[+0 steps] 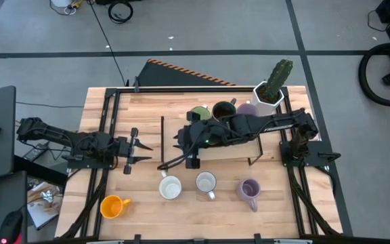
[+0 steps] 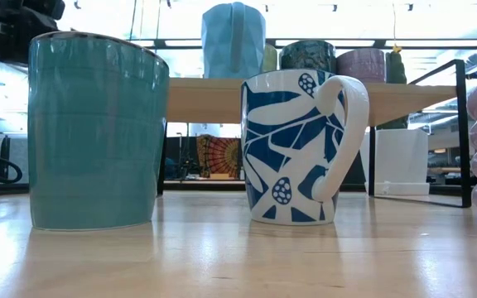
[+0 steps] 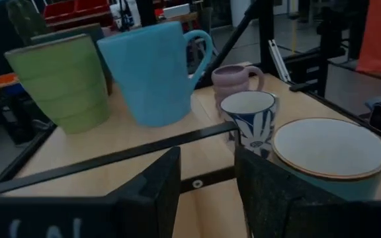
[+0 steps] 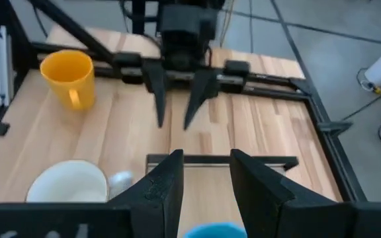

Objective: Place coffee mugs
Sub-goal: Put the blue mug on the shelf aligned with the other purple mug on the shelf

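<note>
The right hand [image 1: 181, 140] is open above the blue mug [image 3: 152, 71] on the shelf beside the green mug [image 3: 61, 80], while the left hand [image 1: 138, 150] waits released above the surface [image 1: 141, 210].

From my seat, the right gripper [image 1: 183, 140] hides the blue mug [image 4: 210, 231], cut off at my wrist picture's edge; whether the fingers touch it, I can't tell.

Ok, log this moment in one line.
left gripper open, waiting left | right gripper at rack, by blue mug | orange mug on table
</note>
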You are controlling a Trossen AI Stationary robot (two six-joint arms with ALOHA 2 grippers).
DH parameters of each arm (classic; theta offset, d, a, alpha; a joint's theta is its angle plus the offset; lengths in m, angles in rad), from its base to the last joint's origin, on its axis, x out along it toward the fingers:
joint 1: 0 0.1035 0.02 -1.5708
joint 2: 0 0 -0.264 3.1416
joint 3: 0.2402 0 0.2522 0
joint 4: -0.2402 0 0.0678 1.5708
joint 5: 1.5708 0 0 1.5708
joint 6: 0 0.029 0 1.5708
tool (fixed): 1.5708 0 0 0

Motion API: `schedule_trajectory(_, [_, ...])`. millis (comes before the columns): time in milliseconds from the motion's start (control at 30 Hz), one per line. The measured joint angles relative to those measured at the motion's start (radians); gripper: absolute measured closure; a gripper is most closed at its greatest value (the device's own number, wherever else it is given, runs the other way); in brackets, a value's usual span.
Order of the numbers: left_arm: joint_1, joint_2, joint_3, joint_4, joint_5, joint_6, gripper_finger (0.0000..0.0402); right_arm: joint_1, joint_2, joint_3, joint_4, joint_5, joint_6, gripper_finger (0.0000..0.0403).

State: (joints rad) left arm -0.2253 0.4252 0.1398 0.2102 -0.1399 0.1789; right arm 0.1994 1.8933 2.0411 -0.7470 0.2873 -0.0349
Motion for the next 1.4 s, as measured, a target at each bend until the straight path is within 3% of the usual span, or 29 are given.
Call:
schedule_trajectory(167, [0.000,-0.001,-0.051,0.084,-0.009,-0.012,0.0253,0.003,0.023,0.000,0.006,-0.002,-0.013,0.0261])
schedule_trajectory(300, [0.001,-0.002,-0.099,0.185,-0.075,-0.011,0.0253,0.003,0.020,0.000,0.005,-0.001,-0.014,0.0240])
schedule_trajectory(700, [0.001,-0.002,-0.099,0.185,-0.114,-0.011,0.0253,0.001,0.020,0.000,0.007,-0.002,-0.020,0.0164])
schedule_trajectory(1033, [0.001,-0.001,-0.099,0.181,-0.114,-0.011,0.0253,-0.027,0.015,0.031,0.061,-0.033,-0.079,0.0175])
schedule_trajectory(1400, [0.001,-0.001,-0.099,0.149,-0.114,-0.011,0.0253,-0.001,0.019,0.029,-0.152,0.040,0.037,0.0180])
